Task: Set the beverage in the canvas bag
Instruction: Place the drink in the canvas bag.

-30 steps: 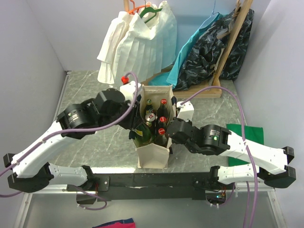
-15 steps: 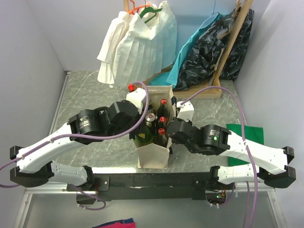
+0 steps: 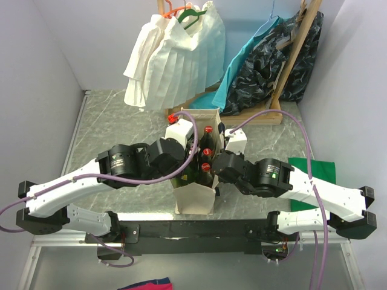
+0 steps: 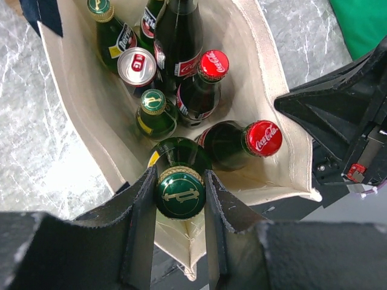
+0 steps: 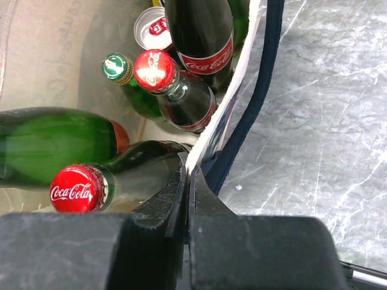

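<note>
The cream canvas bag [image 3: 195,196] stands at the table's near middle, its navy handle [image 5: 257,103] on the right side. My left gripper [image 4: 179,194] is shut on the cap and neck of a green bottle [image 4: 180,181], held upright inside the bag's near end. My right gripper [image 5: 188,181] is shut on the bag's right rim [image 5: 224,115] and holds it open. Inside are red-capped cola bottles [image 4: 213,64], other green bottles [image 4: 154,109] and a can [image 4: 136,65]. In the top view my left wrist [image 3: 175,151] covers the bag's left half.
A white pleated garment [image 3: 172,57] hangs at the back, with teal and dark clothes [image 3: 275,57] on a wooden rack to the right. A green cloth [image 3: 314,172] lies on the table at the right. Marble tabletop [image 3: 112,124] shows left of the bag.
My left arm has come down a little with the green bottle at the bag's mouth. The right arm has stayed on the rim.
</note>
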You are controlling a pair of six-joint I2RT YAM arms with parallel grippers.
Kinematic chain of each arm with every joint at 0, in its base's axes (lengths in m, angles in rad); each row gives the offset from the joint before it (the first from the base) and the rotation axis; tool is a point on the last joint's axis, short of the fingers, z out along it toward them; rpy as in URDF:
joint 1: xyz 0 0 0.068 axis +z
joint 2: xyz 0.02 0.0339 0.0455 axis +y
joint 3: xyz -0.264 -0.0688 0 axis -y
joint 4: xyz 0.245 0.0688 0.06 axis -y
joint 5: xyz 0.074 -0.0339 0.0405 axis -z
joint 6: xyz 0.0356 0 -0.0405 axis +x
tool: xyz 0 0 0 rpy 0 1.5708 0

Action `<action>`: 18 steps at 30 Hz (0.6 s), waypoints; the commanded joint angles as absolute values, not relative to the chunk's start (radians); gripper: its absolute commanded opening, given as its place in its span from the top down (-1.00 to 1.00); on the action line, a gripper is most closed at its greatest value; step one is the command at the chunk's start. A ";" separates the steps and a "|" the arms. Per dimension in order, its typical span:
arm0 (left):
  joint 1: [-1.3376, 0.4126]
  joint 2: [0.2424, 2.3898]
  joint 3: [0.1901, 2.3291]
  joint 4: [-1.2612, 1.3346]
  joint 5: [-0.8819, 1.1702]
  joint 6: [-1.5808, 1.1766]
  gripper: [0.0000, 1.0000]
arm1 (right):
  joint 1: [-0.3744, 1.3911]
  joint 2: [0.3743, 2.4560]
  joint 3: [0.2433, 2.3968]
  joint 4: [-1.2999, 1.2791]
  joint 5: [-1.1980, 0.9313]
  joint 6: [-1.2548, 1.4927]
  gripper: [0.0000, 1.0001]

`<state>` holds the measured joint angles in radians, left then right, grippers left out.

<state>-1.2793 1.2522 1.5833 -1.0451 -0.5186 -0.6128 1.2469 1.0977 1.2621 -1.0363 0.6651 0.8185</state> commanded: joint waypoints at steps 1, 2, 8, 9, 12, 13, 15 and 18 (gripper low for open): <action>-1.290 1.212 1.600 -0.943 -0.574 -0.649 0.98 | 1.241 1.074 1.273 -1.000 0.716 0.831 1.00; -1.292 1.210 1.592 -0.940 -0.569 -0.652 0.98 | 1.239 1.074 1.273 -1.000 0.716 0.830 1.00; -1.299 1.198 1.546 -0.928 -0.571 -0.693 0.98 | 1.235 1.075 1.273 -0.999 0.719 0.824 1.00; -1.302 1.198 1.543 -0.928 -0.575 -0.702 0.98 | 1.236 1.078 1.276 -0.999 0.721 0.825 1.00; -1.308 1.200 1.539 -0.937 -0.591 -0.718 0.98 | 1.236 1.080 1.276 -0.999 0.719 0.822 1.00; -1.310 1.201 1.537 -0.945 -0.594 -0.722 0.98 | 1.236 1.080 1.273 -0.997 0.718 0.822 1.00; -1.315 1.201 1.531 -0.950 -0.598 -0.736 0.98 | 1.236 1.078 1.275 -0.999 0.718 0.821 1.00; -1.319 1.204 1.509 -0.937 -0.586 -0.752 0.98 | 1.235 1.080 1.273 -0.996 0.716 0.816 1.00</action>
